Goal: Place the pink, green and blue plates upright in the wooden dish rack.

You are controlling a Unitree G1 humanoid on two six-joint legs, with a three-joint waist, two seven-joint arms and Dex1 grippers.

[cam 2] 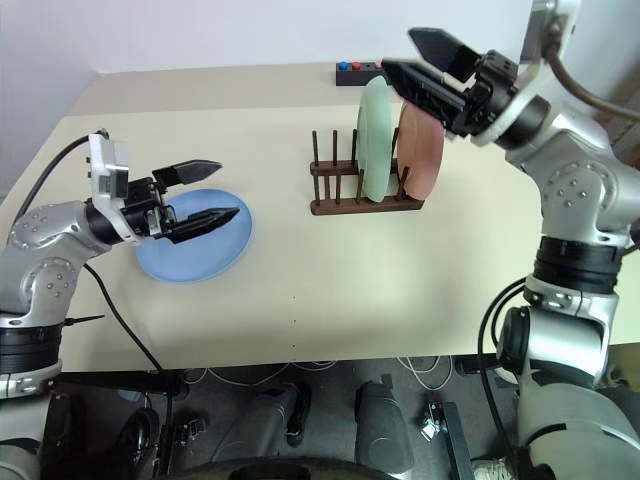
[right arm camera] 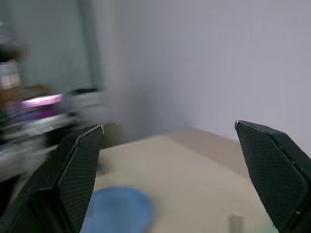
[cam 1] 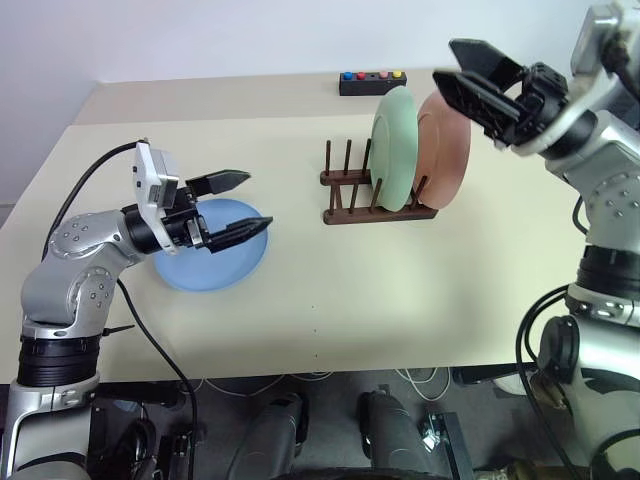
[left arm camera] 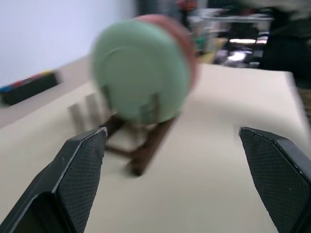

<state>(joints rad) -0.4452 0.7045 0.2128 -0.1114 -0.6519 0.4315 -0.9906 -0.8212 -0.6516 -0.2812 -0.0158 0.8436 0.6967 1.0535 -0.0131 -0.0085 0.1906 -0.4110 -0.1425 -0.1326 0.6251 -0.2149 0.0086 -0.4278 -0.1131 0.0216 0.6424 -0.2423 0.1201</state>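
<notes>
In the left eye view we found the wooden dish rack [cam 1: 378, 192] on the beige table [cam 1: 400, 290], at about one o'clock from the table's centre, with the green plate [cam 1: 393, 148] and the pink plate [cam 1: 446, 148] standing upright in its right-hand slots, the pink one just beside the green at three o'clock. The blue plate [cam 1: 215, 262] lay flat on the table at nine o'clock from the rack, well apart from it. The left gripper [cam 1: 240, 206] hovered over that plate's upper edge, fingers spread and empty. The right gripper [cam 1: 462, 68] hung above the pink plate, at one o'clock from the rack, fingers parted and grasping nothing. A small black box with coloured buttons [cam 1: 372, 82] sat at twelve o'clock near the far table edge. The right eye view confirmed the same layout. In the left wrist view we noted both fingers [left arm camera: 77, 174] wide apart with the rack and both upright plates between them, blurred. In the right wrist view the fingers [right arm camera: 80, 174] were likewise apart, the blue plate showing low between them.
</notes>
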